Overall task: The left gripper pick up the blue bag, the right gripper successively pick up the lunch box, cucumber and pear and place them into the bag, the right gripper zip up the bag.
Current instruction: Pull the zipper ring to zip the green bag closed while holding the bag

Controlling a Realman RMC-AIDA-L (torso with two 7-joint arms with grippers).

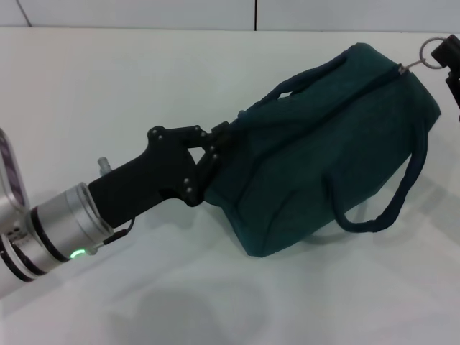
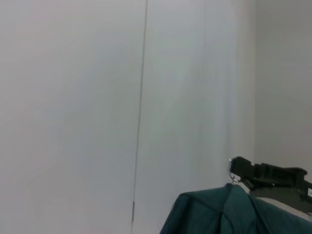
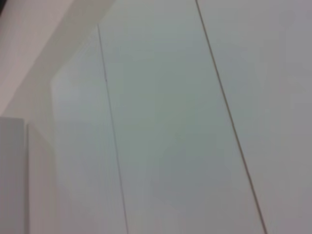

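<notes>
The blue bag lies tilted above the white table, its zipper line closed along the top. My left gripper is shut on the bag's left end and holds it up. My right gripper is at the bag's far right end, shut on the metal ring pull, which stands out taut from the bag. In the left wrist view the bag's top shows with the right gripper above it. The lunch box, cucumber and pear are not in view. The right wrist view shows only wall panels.
One rope handle hangs loose down the bag's front side. The white table runs back to a wall with a dark vertical seam.
</notes>
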